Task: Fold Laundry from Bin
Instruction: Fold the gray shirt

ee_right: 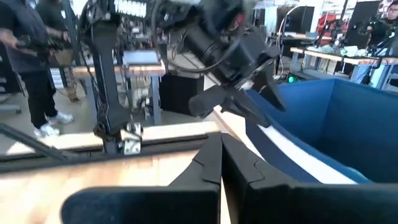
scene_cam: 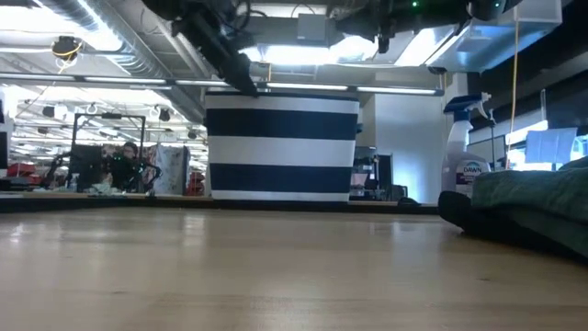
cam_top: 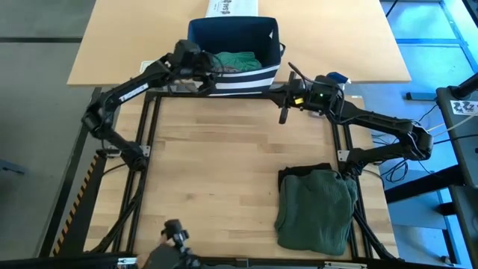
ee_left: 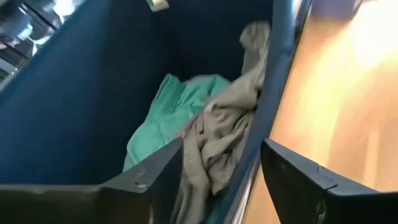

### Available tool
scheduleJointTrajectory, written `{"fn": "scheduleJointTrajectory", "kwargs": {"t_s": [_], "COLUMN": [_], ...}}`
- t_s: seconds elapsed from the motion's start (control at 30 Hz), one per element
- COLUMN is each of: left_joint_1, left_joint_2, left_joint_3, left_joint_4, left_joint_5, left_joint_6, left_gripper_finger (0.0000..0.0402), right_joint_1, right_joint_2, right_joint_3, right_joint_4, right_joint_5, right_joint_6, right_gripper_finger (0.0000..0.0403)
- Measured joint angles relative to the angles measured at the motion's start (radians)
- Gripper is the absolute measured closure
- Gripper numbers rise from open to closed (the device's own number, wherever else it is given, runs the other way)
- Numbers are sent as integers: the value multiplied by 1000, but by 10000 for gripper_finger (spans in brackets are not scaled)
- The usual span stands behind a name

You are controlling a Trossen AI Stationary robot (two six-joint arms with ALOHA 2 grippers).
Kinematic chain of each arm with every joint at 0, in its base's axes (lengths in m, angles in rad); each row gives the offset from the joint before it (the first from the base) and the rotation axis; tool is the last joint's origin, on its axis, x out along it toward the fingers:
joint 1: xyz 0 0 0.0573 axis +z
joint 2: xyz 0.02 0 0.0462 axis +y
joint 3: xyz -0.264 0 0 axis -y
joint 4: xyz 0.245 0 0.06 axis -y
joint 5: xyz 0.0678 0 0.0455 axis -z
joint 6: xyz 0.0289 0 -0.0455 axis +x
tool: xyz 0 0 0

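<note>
The navy bin (cam_top: pixel 233 36) with white stripes stands at the table's far edge. A teal-green garment (ee_left: pixel 163 118) and a light grey one (ee_left: pixel 225 134) lie inside it. My left gripper (ee_left: pixel 221 180) is open at the bin's near left rim (cam_top: pixel 214 77), with one finger inside the wall (ee_left: pixel 277 87) and one outside; I cannot see it touching. My right gripper (ee_right: pixel 221 165) is shut and empty, in the air by the bin's near right corner (cam_top: pixel 286 101). A folded dark green garment (cam_top: pixel 317 209) lies on a black one (cam_top: pixel 302 173) at the near right.
A white printed box (cam_top: pixel 231 7) stands behind the bin. A spray bottle (scene_cam: pixel 469 152) stands right of the bin. The folded pile also shows at the right in the low view (scene_cam: pixel 528 202). Bare wooden tabletop (cam_top: pixel 216 172) lies between the bin and the near edge. People stand in the room beyond.
</note>
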Motion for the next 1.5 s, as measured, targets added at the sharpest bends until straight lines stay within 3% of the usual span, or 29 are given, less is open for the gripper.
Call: {"fn": "scheduleJointTrajectory", "kwargs": {"t_s": [0.17, 0.3, 0.43, 0.6, 0.67, 0.83, 1.0, 1.23, 1.5], "left_joint_1": [-1, -5, -36, -85, -106, -169, -239, -295, -366], "left_joint_2": [103, 133, 130, 126, 126, 123, 101, -42, -99], "left_joint_3": [99, 125, 125, 125, 125, 125, 124, 123, 109], "left_joint_4": [-80, -125, -156, -210, -232, -284, -336, -371, -522], "left_joint_5": [-62, -86, -101, -94, -93, -144, -213, -166, -89], "left_joint_6": [90, 125, 145, 165, 162, 135, 113, 86, -4], "left_gripper_finger": [174, 188, 250, 372, 390, 397, 398, 399, 401], "right_joint_1": [0, 0, 0, 0, 0, 0, 0, 0, 0], "right_joint_2": [0, 0, 0, 0, 0, 0, 0, 0, -1], "right_joint_3": [0, 0, 0, 0, 0, 1, 54, 116, 129], "right_joint_4": [-44, -50, -49, -49, -49, -51, -191, -251, -253], "right_joint_5": [0, 0, 0, 0, 0, 29, 110, 124, 72], "right_joint_6": [-42, -52, -70, -77, -78, -84, -144, -146, -146], "right_gripper_finger": [402, 402, 402, 402, 402, 399, 360, 300, 279]}}
